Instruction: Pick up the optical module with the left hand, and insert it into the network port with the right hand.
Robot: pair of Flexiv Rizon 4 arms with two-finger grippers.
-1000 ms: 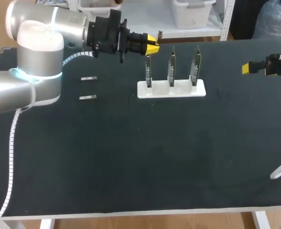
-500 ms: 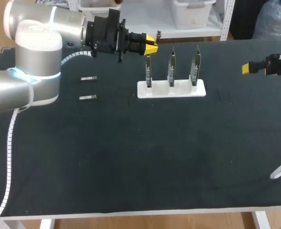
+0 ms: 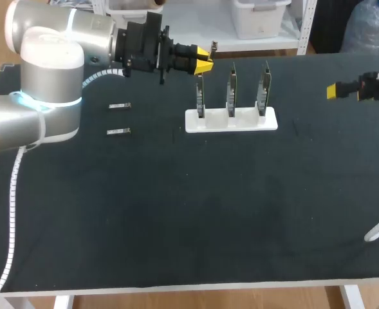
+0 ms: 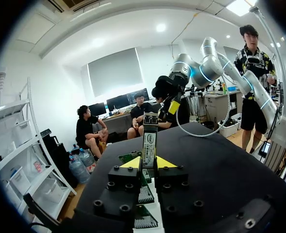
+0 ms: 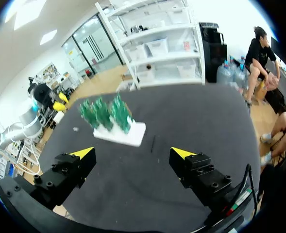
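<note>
Optical module point(image 4: 149, 141) is clamped in the left tool point(image 4: 147, 163), its two yellow tips pressing on it from both sides. The module stands upright, crosswise to the fingers, with its printed label facing the wrist camera.

The black surface point(image 3: 189, 212) fills most of the head view. Above its centre a white holder point(image 3: 231, 120) carries three green boards point(image 3: 231, 90) standing upright in a row. In the upper left lie two small silver modules, one point(image 3: 119, 105) near the other point(image 3: 118, 131), both well apart from the holder.

In the head view the left tool point(image 3: 204, 62) hangs in the upper middle of the frame, above and just to the left of the leftmost board. The left wrist view shows the holder and boards under that tool.

At the right edge of the head view, the right tool point(image 3: 334, 92) is over the surface, well apart from the holder. In its own wrist view the right tool point(image 5: 132, 153) has its fingers spread wide with nothing between them, and the holder point(image 5: 128, 136) lies ahead.

From the head view the module is only a small sliver past the yellow tips, too small to make out. Any port on the boards cannot be seen. The right arm is cut off by the frame edge.
</note>
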